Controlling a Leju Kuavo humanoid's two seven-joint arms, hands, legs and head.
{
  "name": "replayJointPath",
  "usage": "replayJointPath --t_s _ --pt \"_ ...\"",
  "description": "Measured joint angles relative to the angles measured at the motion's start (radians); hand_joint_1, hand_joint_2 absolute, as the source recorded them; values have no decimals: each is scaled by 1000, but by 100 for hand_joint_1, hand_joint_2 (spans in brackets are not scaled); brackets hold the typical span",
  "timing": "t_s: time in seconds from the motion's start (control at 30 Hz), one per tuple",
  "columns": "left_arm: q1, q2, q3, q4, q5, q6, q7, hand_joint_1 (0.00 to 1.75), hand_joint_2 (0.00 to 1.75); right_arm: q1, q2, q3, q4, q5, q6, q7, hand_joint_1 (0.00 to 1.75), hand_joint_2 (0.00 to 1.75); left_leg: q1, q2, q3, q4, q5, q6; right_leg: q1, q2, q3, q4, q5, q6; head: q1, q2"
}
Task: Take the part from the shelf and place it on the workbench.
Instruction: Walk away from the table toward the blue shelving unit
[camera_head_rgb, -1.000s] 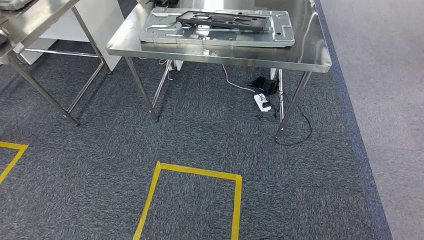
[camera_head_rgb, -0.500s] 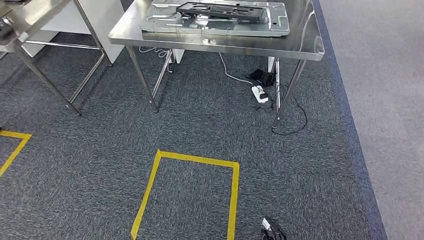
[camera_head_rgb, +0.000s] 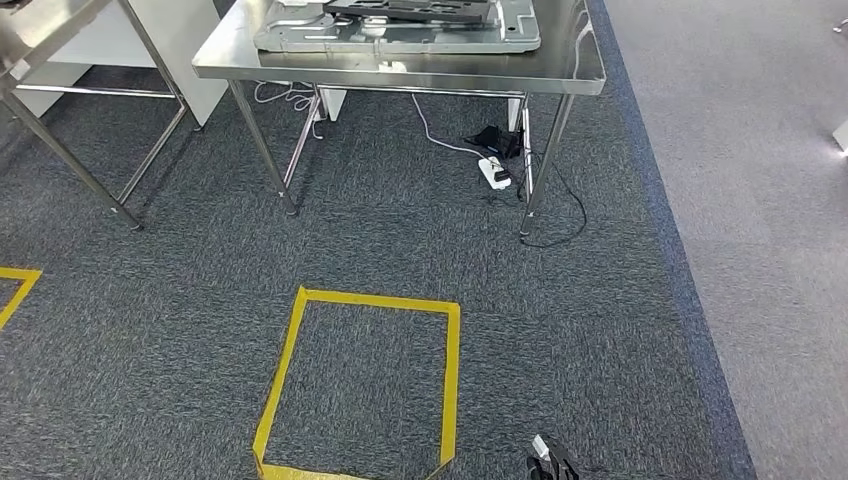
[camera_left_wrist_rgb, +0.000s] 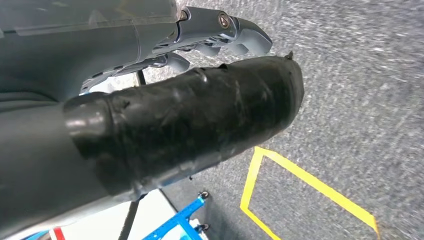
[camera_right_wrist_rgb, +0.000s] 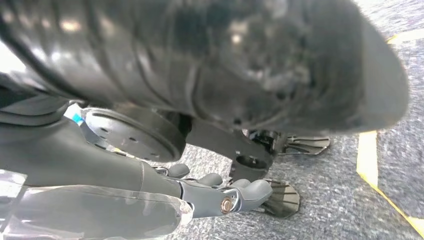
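A steel workbench (camera_head_rgb: 570, 72) stands at the far side of the carpet. On it lies a flat silver metal panel (camera_head_rgb: 300, 40) with a black frame-shaped part (camera_head_rgb: 420, 10) on top, cut off by the picture's edge. A second steel stand (camera_head_rgb: 60, 30) is at the far left. My left hand (camera_left_wrist_rgb: 190, 115) hangs over the carpet, its taped thumb and grey fingers (camera_left_wrist_rgb: 225, 30) apart with nothing between them. My right hand (camera_right_wrist_rgb: 225, 65) also hangs low, fingers (camera_right_wrist_rgb: 220, 197) stretched out and holding nothing.
A yellow tape square (camera_head_rgb: 380, 298) marks the carpet in front of the workbench, and another tape corner (camera_head_rgb: 15, 290) lies at the left. A power strip with cables (camera_head_rgb: 495, 172) lies under the bench. Paler floor (camera_head_rgb: 760, 250) runs along the right.
The whole head view has shifted: the workbench now sits higher and further left in the picture, and more of the tape square shows. Nothing on the bench has moved.
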Motion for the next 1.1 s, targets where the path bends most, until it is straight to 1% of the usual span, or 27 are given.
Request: replayJointPath --t_s 0.03,0.07,0.1,0.17,0.2,0.23,0.27,0.3,0.33,0.4,0.43,0.47,0.53,0.57,0.6,0.67,0.7,0.73,0.77,0.8,0.83,0.87,0.93,0.97,1.03,1.07,1.1 --pt "0 0 0 0 -1 -2 0 0 0 2 -3 13 -1 -16 -2 -1 0 0 3 -5 -4 4 -7 -7 -1 6 -8 -1 10 -10 0 0" --pt "1 0 0 0 -2 -3 0 0 0 4 -6 24 -3 -31 -5 -2 0 0 6 -17 -10 19 -29 -14 -2 11 -19 -3 20 -19 -1 0" --pt "1 1 -1 0 -2 -5 0 0 0 5 -8 36 -5 -44 -6 -3 0 0 8 -33 -21 52 -70 -22 -3 16 -32 -5 32 -27 -2 0" --pt "2 1 -1 0 -4 -8 0 0 0 5 -12 59 -11 -65 -8 -6 0 0 11 -62 -47 159 -168 -30 -2 30 -61 -4 55 -34 -5 0" --pt "3 1 -1 0 -5 -8 0 0 0 5 -14 72 -13 -74 -8 -7 0 0 11 -67 -54 213 -196 -31 -1 39 -76 -3 68 -35 -5 0" --pt "3 1 -1 0 -6 -9 0 0 0 5 -16 84 -15 -81 -9 -8 0 0 11 -70 -51 246 -199 -30 0 47 -92 -2 80 -34 -5 0" --pt "3 1 -1 0 -7 -9 0 0 0 5 -19 95 -16 -88 -9 -9 0 0 11 -72 -33 249 -180 -26 1 55 -107 -1 93 -33 -5 0" --pt "2 1 -1 0 -9 -9 0 0 0 6 -21 106 -16 -92 -10 -9 0 0 11 -76 1 218 -150 -21 2 64 -122 -1 105 -31 -5 0" --pt "2 1 -1 0 -10 -9 0 0 0 6 -23 116 -18 -96 -10 -10 0 0 11 -87 50 158 -124 -13 2 72 -136 0 117 -29 -5 0" --pt "0 4 -2 0 -11 -10 0 0 0 5 -27 136 -24 -105 -11 -10 0 0 7 -122 153 9 -118 3 3 86 -154 -1 140 -21 -5 0" --pt "0 6 -2 0 -11 -10 0 0 0 5 -28 145 -26 -110 -11 -11 0 0 3 -134 183 -42 -125 8 1 93 -158 -5 151 -15 -5 0" --pt "-1 7 -2 0 -12 -11 -1 0 0 5 -29 153 -28 -116 -12 -12 0 0 0 -138 196 -69 -131 11 0 99 -160 -10 163 -7 -6 0" --pt "-4 7 -2 0 -13 -11 -1 0 0 8 -34 168 -28 -127 -13 -13 0 0 -2 -121 187 -84 -111 17 -1 105 -164 -21 179 7 -6 0" --pt "-6 6 -3 0 -13 -11 -1 0 0 9 -37 175 -29 -129 -14 -14 0 0 0 -111 182 -92 -96 22 0 95 -169 -12 162 11 -4 0" --pt "-6 6 -4 0 -13 -12 -1 0 0 10 -40 182 -29 -131 -15 -13 0 0 2 -98 173 -99 -81 29 2 81 -179 15 125 14 -1 0" --pt "-2 6 -4 0 -13 -13 -1 0 0 10 -42 194 -32 -135 -15 -14 0 0 2 -76 148 -103 -59 39 1 52 -203 124 15 15 6 0" --pt "0 6 -5 0 -14 -13 -1 0 0 9 -42 199 -33 -138 -15 -14 0 0 1 -65 134 -101 -49 41 0 47 -212 185 -22 17 6 0" --pt "1 6 -5 0 -14 -13 -1 0 0 9 -44 205 -34 -144 -16 -14 0 0 1 -54 117 -98 -39 39 -1 45 -214 236 -30 19 7 0" --pt "1 6 -5 0 -16 -13 -1 0 0 9 -46 210 -35 -153 -17 -15 0 0 0 -44 98 -93 -29 38 -2 42 -204 265 -10 22 7 0" --pt "0 6 -5 0 -17 -13 -1 0 0 9 -49 217 -36 -163 -18 -16 0 0 1 -35 78 -84 -19 35 -2 39 -180 265 25 24 7 0" --pt "0 6 -6 0 -19 -13 -1 0 0 9 -52 224 -37 -177 -20 -18 0 0 1 -27 57 -72 -12 31 -3 30 -139 235 55 25 7 0" --pt "-1 6 -6 0 -21 -14 -2 0 0 8 -54 232 -39 -192 -22 -20 0 0 0 -20 39 -59 -7 26 -2 14 -80 176 62 24 7 0" --pt "-1 6 -7 0 -23 -16 -2 0 0 4 -60 249 -46 -220 -24 -24 0 0 -3 -6 16 -31 0 16 4 -15 29 33 17 15 7 0" --pt "-1 6 -8 0 -24 -17 -2 0 0 1 -62 259 -48 -232 -25 -26 0 0 -5 1 10 -23 6 11 6 -19 56 -13 -5 8 7 0" --pt "-2 6 -9 0 -27 -20 -2 0 0 0 -64 279 -49 -252 -27 -30 0 0 -3 10 2 -17 16 -1 6 -8 49 -37 -9 -8 6 0" --pt "-2 6 -10 0 -29 -21 -2 0 0 2 -64 289 -49 -259 -28 -31 0 0 -1 0 -5 -9 4 -8 5 -2 39 -37 1 -16 6 0" --pt "-1 6 -10 0 -30 -22 -2 0 0 4 -66 298 -49 -266 -29 -31 0 0 2 -19 -15 14 -27 -16 3 2 28 -37 11 -24 5 0"
